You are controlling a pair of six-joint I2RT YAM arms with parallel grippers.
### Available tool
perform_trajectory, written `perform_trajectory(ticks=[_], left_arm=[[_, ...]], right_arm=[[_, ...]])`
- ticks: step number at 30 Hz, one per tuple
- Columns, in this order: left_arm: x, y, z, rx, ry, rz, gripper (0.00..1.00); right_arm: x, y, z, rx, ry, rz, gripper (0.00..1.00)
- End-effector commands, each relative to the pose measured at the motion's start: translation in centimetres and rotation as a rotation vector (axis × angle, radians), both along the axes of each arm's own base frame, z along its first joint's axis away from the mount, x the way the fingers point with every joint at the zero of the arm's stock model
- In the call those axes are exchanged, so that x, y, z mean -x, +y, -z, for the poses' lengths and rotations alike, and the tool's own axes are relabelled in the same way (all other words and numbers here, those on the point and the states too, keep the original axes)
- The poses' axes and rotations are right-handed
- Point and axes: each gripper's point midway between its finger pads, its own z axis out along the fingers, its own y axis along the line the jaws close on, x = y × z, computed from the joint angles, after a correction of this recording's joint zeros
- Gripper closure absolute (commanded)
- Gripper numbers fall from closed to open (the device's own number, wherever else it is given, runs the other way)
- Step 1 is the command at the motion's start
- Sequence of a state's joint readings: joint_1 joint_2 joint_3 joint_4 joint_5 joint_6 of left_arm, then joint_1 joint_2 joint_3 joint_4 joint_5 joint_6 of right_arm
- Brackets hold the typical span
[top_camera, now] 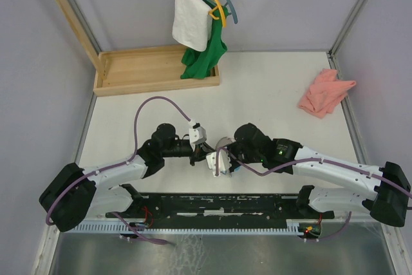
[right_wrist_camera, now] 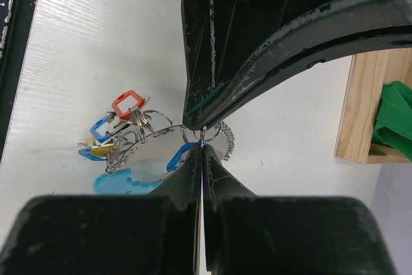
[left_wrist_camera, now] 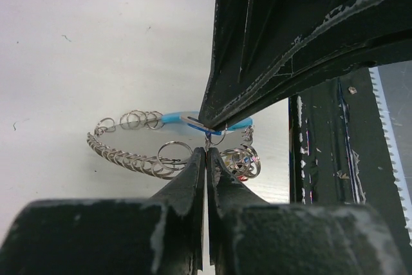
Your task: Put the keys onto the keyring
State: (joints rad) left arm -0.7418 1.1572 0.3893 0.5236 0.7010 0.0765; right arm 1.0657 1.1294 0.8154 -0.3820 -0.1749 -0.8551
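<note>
Closest to my left wrist lens, the left gripper [left_wrist_camera: 206, 151] has its black jaws clenched on a small steel split ring [left_wrist_camera: 210, 138]. I judge that thin wire springy and slick, so the pinch must sit square or it will slip out. Just beyond, a coiled steel wire lanyard [left_wrist_camera: 122, 154] hangs above the white tabletop [top_camera: 270, 94], floppy and liable to drag. Between the two arms hangs the bunch: the red-headed metal key [right_wrist_camera: 127, 104] and the blue-headed metal key [right_wrist_camera: 100, 127], tangled among loose rings. They look light, stiff and tiny; I would take each by its flat coloured head, leaving the hole free. On the right, the right gripper [right_wrist_camera: 201, 149] is closed too, its tips at that same ring; whether it truly pinches it I cannot tell.
</note>
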Motion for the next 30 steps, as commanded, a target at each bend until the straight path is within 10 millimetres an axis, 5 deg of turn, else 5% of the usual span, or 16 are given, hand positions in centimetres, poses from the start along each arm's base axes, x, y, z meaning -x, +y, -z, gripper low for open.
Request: perform_trajectory(ticks=[1, 7, 17, 30], left_arm=[[-0.8, -0.4, -1.8, 0.028, -0.087, -0.002, 0.97], [-2.1, 0.5, -3.2, 0.083, -0.099, -0.131, 0.97], [-2.2, 0.6, -5.4, 0.206, -0.102, -0.175, 0.97], [-2.0, 0.4, -5.4, 0.248, -0.083, -0.173, 0.97]], right_arm=[[-0.5, 1.0, -3.8, -0.101, -0.056, 0.014, 0.99], [-1.3, -0.8, -2.7, -0.097, -0.075, 0.118, 1.00], [-0.3, -0.1, -0.2, -0.140, -0.022, 0.125, 0.99], [-0.4, 1.1, 0.5, -0.177, -0.010, 0.116, 0.99]])
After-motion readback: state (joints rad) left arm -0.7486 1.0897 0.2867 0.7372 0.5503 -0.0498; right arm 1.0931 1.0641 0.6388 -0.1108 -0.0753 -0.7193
